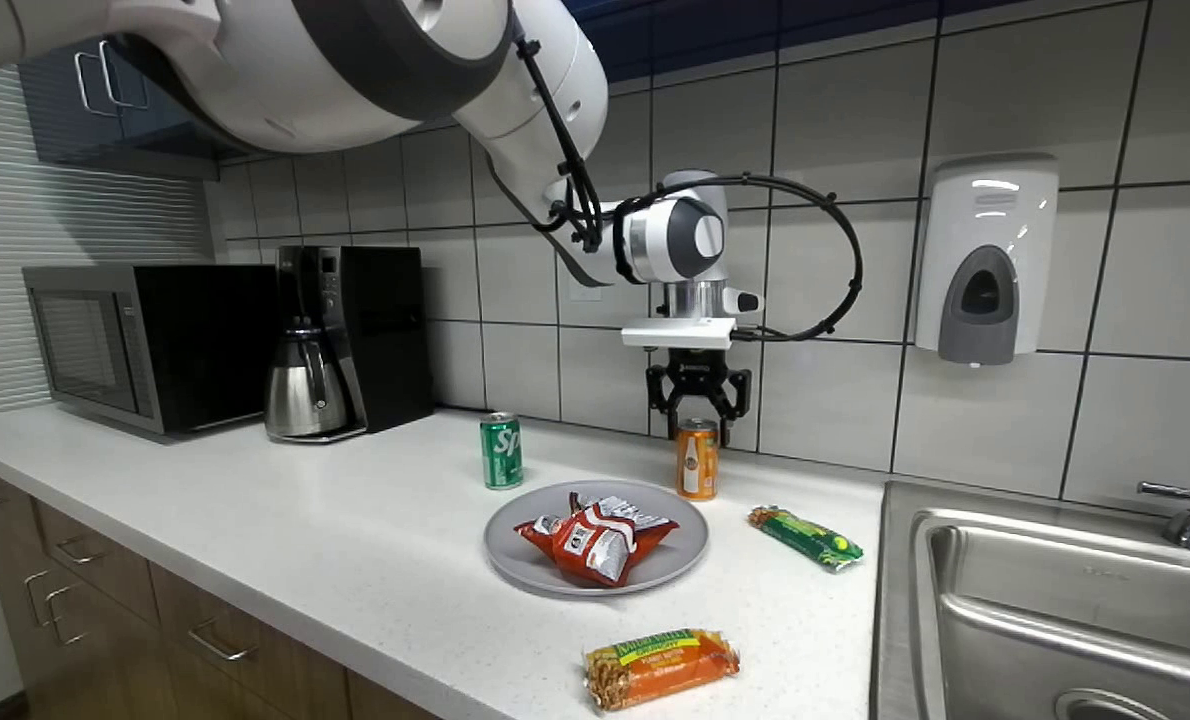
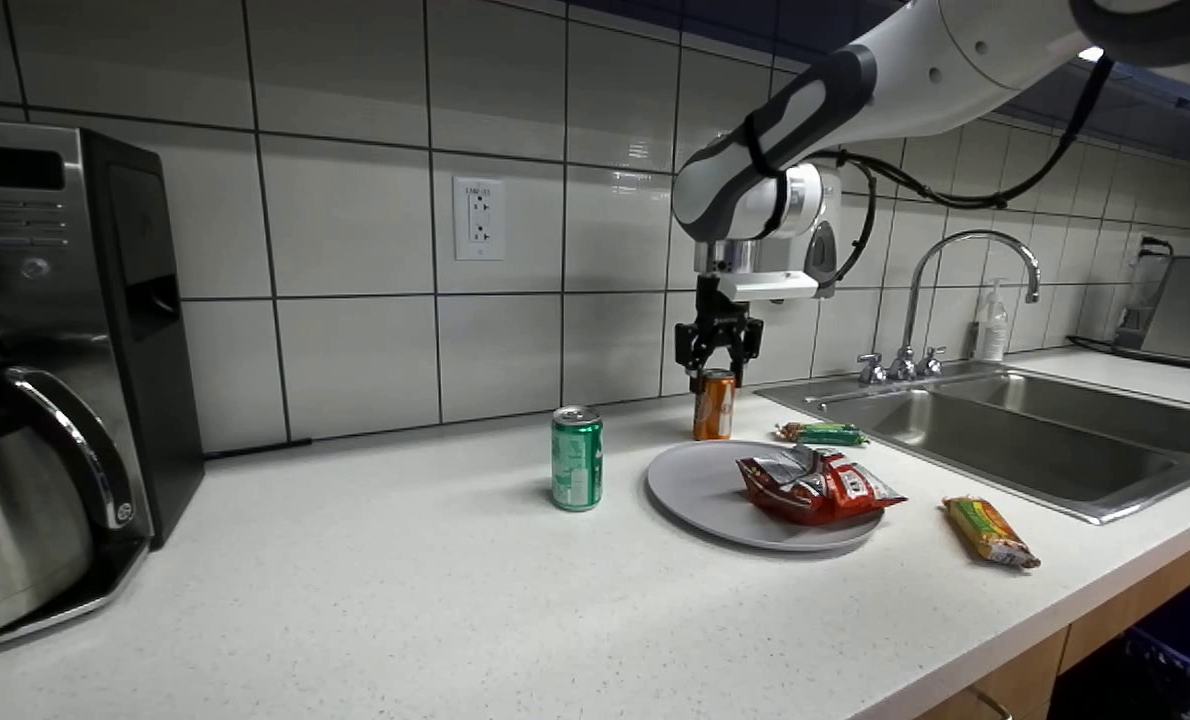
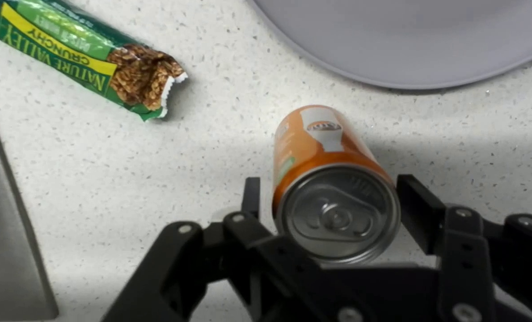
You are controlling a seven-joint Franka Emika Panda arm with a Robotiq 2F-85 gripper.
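- I have the gripper (image 3: 331,201) aimed straight down over the orange can (image 1: 697,475), its two fingers (image 3: 251,194) parted slightly wider than the can, one on each side of its upper end.
- In my wrist view, a strip of counter (image 3: 203,161) shows between the 9 o'clock finger and the can; the 3 o'clock finger sits right at the can's edge, and I can't tell whether those two touch. I read it as straddling the can, with nothing gripped.
- The can stands upright on the counter, top face toward my wrist camera, near the plate (image 1: 690,548) but apart from it.
- Setting the plate as the hub of my clock in an exterior view: orange can at 2, green can (image 1: 502,455) at 10, green-wrapped bar (image 1: 807,538) at 3, orange-wrapped bar (image 1: 661,670) at 5.
- A red snack bag (image 1: 595,545) lies on the plate.
- Farther out on that same clock, I see the coffee maker (image 1: 385,340) at 10, the microwave (image 1: 205,340) beyond it, the sink (image 1: 900,600) past the green-wrapped bar toward 3 to 4, and a soap dispenser (image 1: 990,255) on the tiled wall (image 1: 515,280) at 2.
- My arm (image 1: 545,110) reaches in from about 11.
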